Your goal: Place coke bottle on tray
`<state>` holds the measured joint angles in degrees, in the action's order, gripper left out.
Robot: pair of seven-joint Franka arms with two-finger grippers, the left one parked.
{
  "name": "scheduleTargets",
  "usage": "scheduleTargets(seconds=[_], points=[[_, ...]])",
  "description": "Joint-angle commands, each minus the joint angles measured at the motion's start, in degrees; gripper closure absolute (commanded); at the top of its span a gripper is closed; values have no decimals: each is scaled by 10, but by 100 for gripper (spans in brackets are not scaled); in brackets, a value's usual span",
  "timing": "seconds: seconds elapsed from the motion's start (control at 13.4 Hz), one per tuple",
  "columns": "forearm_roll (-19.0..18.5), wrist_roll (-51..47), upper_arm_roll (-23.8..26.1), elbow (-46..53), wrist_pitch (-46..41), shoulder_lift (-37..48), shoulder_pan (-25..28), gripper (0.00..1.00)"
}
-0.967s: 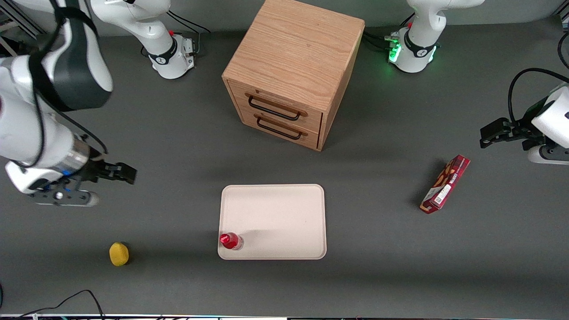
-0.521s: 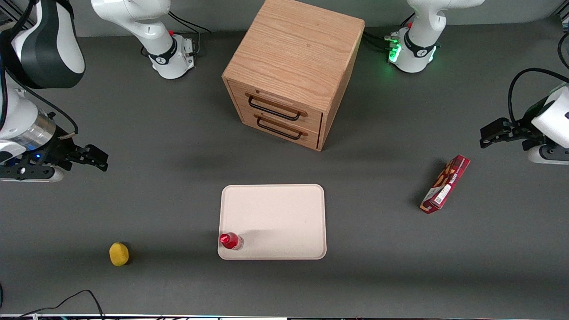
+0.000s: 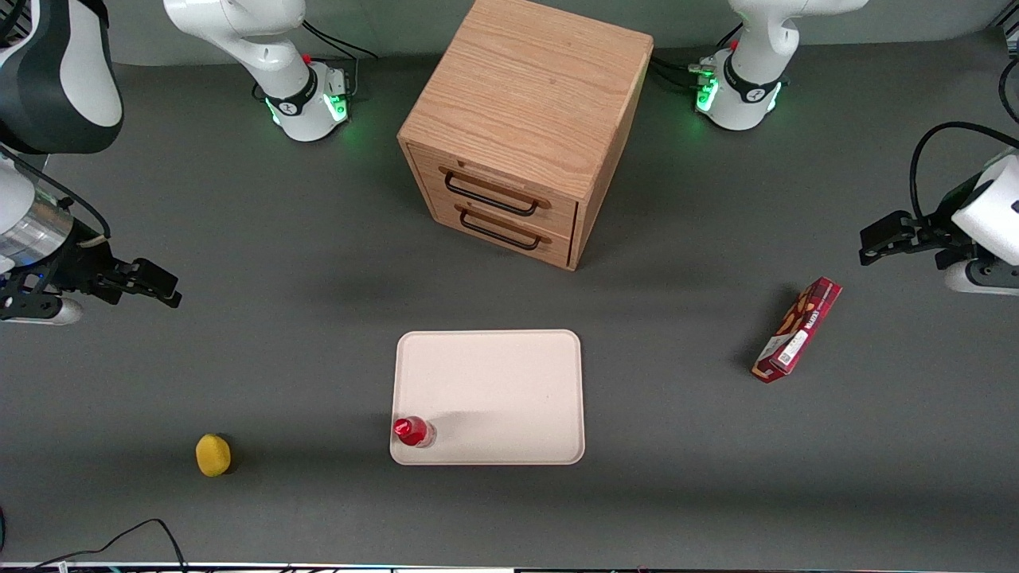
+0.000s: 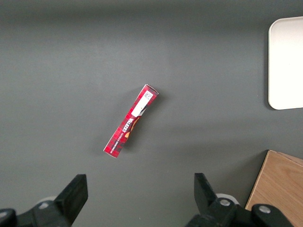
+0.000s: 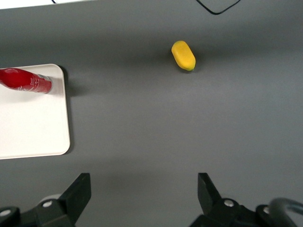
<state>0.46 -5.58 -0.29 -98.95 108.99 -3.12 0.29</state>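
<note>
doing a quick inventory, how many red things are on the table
2. The coke bottle stands in the tray's corner nearest the front camera; the red snack box lies toward the parked arm's end. The pincer is open, away from both.

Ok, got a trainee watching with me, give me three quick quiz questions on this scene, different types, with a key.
1. True or false: the coke bottle stands on the tray.
2. The gripper is: A) clamped on the bottle, B) open, over bare table toward the working arm's end, C) in a drawer.
3. Fill in: both drawers of the wooden cabinet are ____.

Key: 1 true, near a corner closest to the front camera. 2 B, fingers apart. 3 closed.
</note>
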Motion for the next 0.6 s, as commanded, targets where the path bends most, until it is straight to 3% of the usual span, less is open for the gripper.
scheduleTargets(seconds=[0.0, 0.22, 0.52], points=[[14, 20, 5, 23, -21, 8, -9, 0], [10, 19, 2, 55, -31, 4, -12, 0], [6, 19, 2, 143, -109, -29, -19, 0]])
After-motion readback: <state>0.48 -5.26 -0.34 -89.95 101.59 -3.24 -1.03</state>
